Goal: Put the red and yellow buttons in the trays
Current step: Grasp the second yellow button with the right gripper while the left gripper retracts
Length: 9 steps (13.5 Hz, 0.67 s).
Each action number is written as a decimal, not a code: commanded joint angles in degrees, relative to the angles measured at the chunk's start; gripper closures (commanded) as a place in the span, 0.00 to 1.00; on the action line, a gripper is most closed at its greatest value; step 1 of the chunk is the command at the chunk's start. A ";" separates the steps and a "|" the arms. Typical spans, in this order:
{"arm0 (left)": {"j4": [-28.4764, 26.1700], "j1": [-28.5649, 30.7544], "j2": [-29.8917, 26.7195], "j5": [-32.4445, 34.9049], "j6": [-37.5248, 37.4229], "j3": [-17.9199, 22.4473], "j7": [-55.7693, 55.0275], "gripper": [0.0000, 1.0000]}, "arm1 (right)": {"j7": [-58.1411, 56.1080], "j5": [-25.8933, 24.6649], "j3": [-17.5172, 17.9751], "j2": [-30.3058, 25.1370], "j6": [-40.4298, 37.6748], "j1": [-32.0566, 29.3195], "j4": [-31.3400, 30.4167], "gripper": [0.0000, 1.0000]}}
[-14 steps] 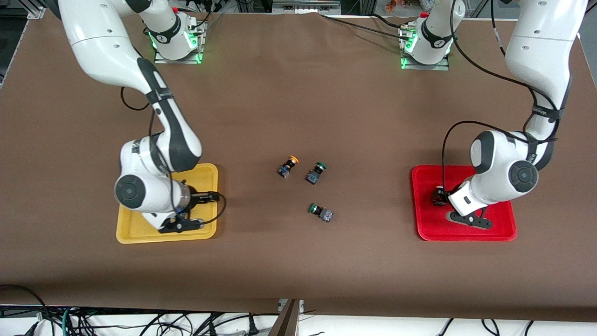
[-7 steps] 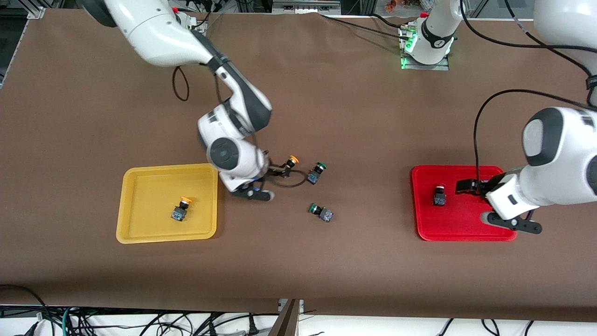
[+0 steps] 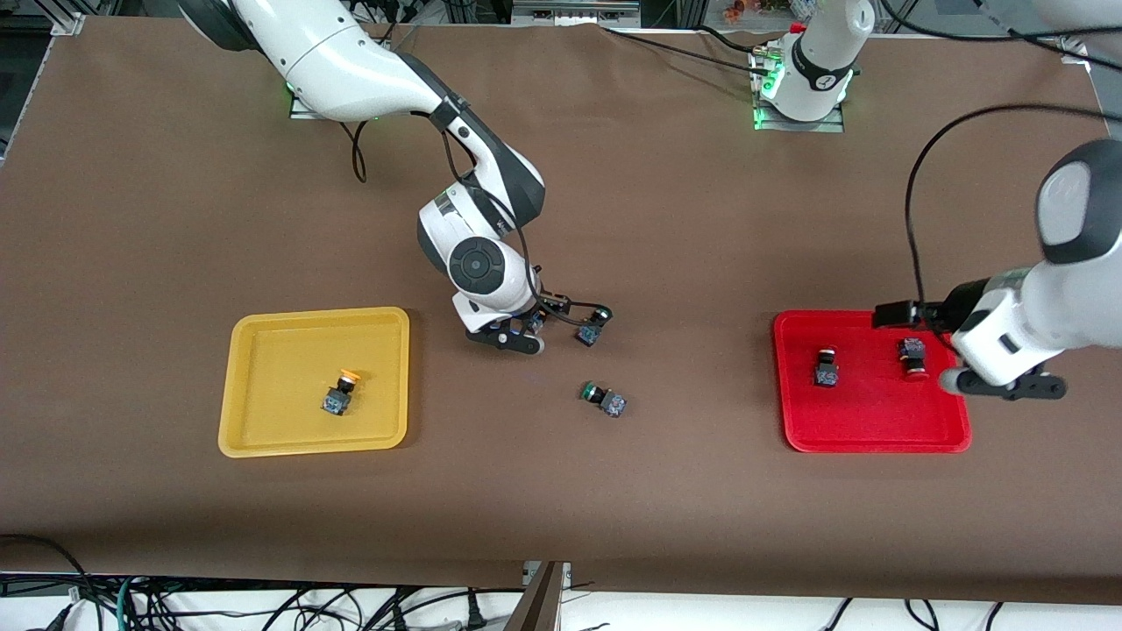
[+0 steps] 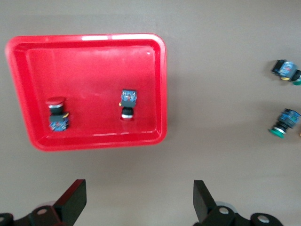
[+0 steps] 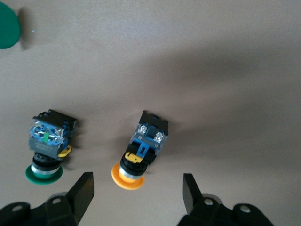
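Here, two robot arms are working over a brown surface (image 3: 614,508). The right tool (image 5: 136,193) is hanging low over the middle of the surface, its fingers standing apart on either side of a yellow-capped button (image 5: 141,150) that is lying on its side there and is not gripped. Just beside that button, toward the left arm's end, a green-capped button (image 3: 592,325) is lying on the surface, and a second green-capped button (image 3: 605,399) is sitting nearer to the front camera than both.

The left tool (image 4: 138,205) is hovering over the edge of the red tray (image 3: 793,429) at the left arm's end of the surface, its fingers spread wide and holding nothing. Two red-capped buttons are resting inside that tray, well apart from each other: one (image 3: 824,367) toward the middle of the surface, the other (image 3: 912,358) close under the left tool.

At the right arm's end of the surface, the yellow tray (image 3: 263,443) is holding one more yellow-capped button (image 3: 340,392), which is sitting near the tray's middle.
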 commanded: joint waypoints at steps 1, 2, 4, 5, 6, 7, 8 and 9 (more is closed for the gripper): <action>-1.11 -0.45 -7.06 -1.06 -2.30 0.93 -0.60 0.00 | 1.05 -1.00 0.20 -0.74 3.73 0.20 -2.65 0.15; -2.33 -0.36 -9.25 -0.98 -2.38 1.02 -0.60 0.00 | 1.05 -1.17 0.03 -0.66 4.17 0.29 -3.01 0.16; -6.89 -0.80 -13.74 -0.89 -3.78 1.98 -0.86 0.00 | 1.05 -1.52 -0.33 -0.22 5.14 0.37 -3.27 0.17; -8.66 -1.93 -15.15 -0.89 -4.49 3.29 -1.04 0.00 | 0.96 -1.52 -0.41 0.13 6.36 0.37 -3.45 0.18; -11.20 -3.86 -16.56 -0.80 -4.58 5.13 -2.08 0.00 | 0.96 -1.70 -0.42 0.66 7.33 0.37 -3.45 0.21; -14.18 -4.92 -18.31 -0.80 -4.50 6.02 -4.53 0.00 | 0.96 -2.40 -0.42 1.01 8.04 0.46 -3.63 0.25; -16.74 -5.02 -19.98 -0.71 -4.23 6.03 -6.99 0.00 | 1.05 -2.75 -0.42 1.28 8.31 0.64 -3.63 0.28; -17.98 -5.11 -20.69 0.25 -3.88 5.94 -7.19 0.00 | 1.05 -2.76 -0.50 1.36 8.48 0.64 -3.63 0.37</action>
